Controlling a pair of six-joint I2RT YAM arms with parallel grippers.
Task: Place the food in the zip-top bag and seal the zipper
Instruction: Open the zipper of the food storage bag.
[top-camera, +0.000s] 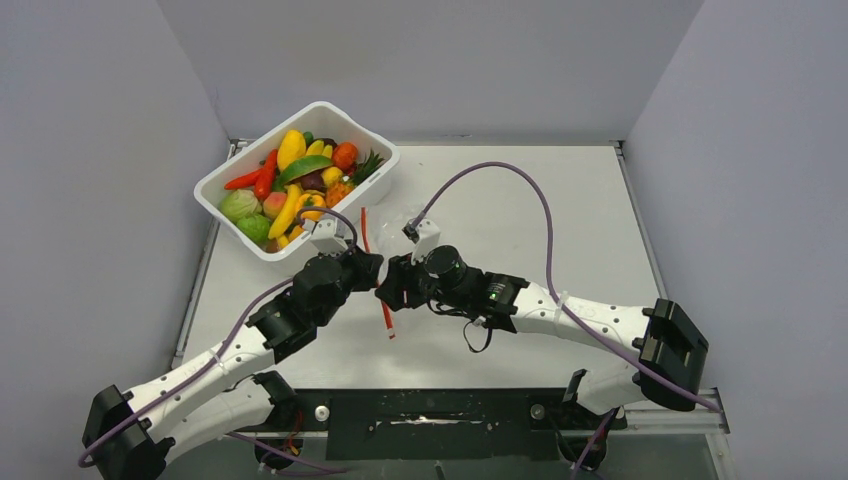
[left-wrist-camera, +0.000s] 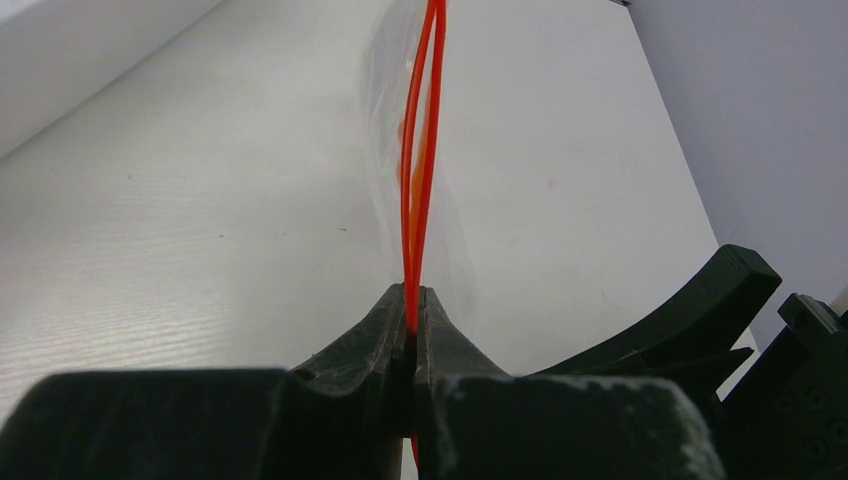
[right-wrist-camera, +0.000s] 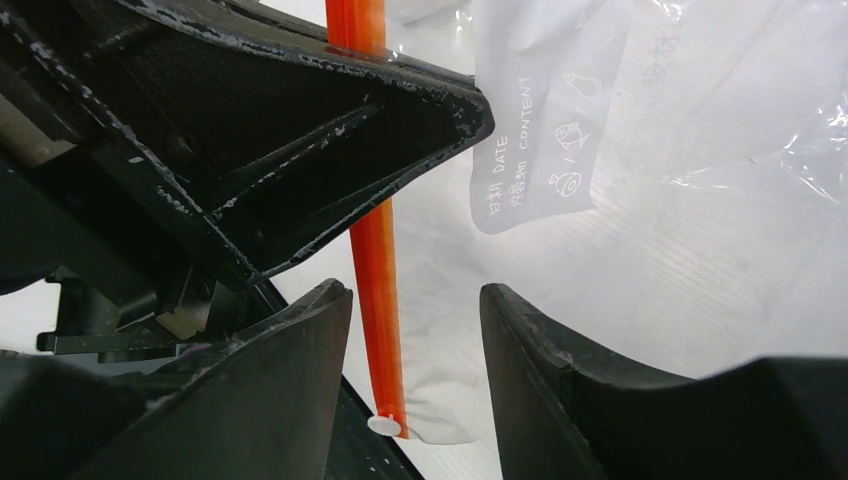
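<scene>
1. The left claw (left-wrist-camera: 412, 310) is clamped on the zipper (left-wrist-camera: 420, 150). Beyond the pinch the two red strands bow apart, so any pull along the strip could slide it out of that narrow hold.
2. The right claw (right-wrist-camera: 415, 330) stands apart, astride the zipper near its end and not gripping it. If it closes off-centre, it may catch only the clear film of the zip-top bag (right-wrist-camera: 640, 200) and crumple it.
3. The two claws sit very close together, so a small sideways move risks a knock.
4. The food (top-camera: 290, 185) lies in the white tub (top-camera: 320, 106) at the far left of the table (top-camera: 590, 220). I cannot tell if the bag holds anything, and pressing the seal now might shut it empty.
</scene>
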